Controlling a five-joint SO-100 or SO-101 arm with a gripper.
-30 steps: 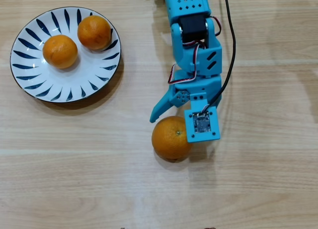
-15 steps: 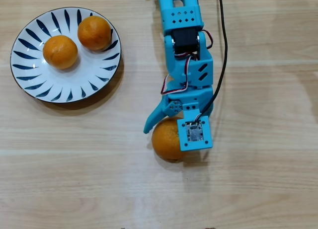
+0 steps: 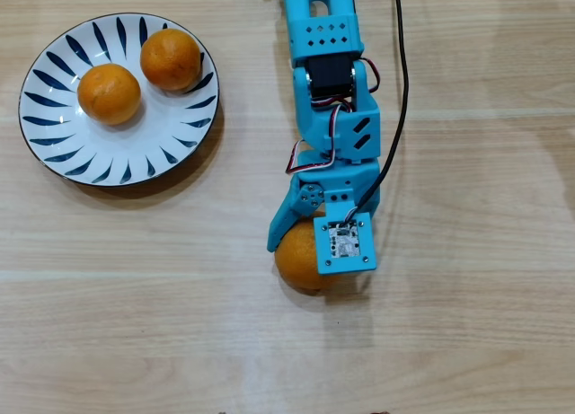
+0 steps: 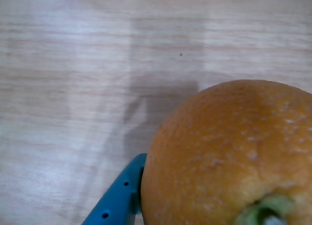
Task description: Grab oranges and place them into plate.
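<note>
Two smaller oranges (image 3: 109,93) (image 3: 170,59) lie on the white plate with dark blue strokes (image 3: 54,136) at the upper left of the overhead view. The larger orange (image 3: 295,263) is at the table's centre, under my blue gripper (image 3: 310,252). The jaws stand on either side of it. In the wrist view this orange (image 4: 229,152) fills the lower right, its green stem at the bottom edge. One blue finger (image 4: 117,195) presses against its left side; the other finger is out of view. The gripper looks shut on this orange.
The blue arm (image 3: 328,91) reaches down from the top edge of the overhead view, with a black cable (image 3: 402,82) running along its right side. The light wooden tabletop (image 3: 467,252) spreads around it.
</note>
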